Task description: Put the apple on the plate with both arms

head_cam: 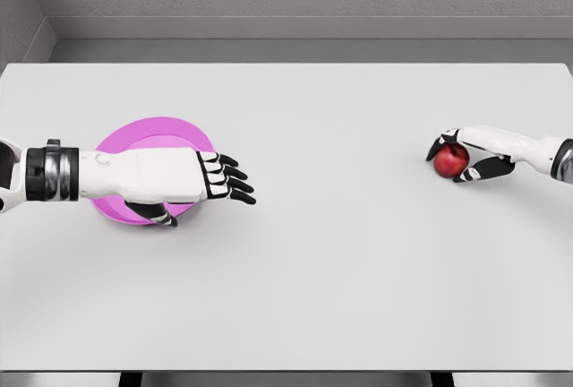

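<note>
Table (358, 270): apple (450, 161) within right robot hand (466, 159)

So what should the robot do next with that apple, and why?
Probably lift the apple a little off the table and carry it leftward. The right hand already has its fingers curled around it at the far right, while the pink plate lies far to the left, partly under the open left hand, which looks ready to receive it.

One apple (450, 160), one pink plate (152, 136), one white table (340, 262), two hands.
</note>
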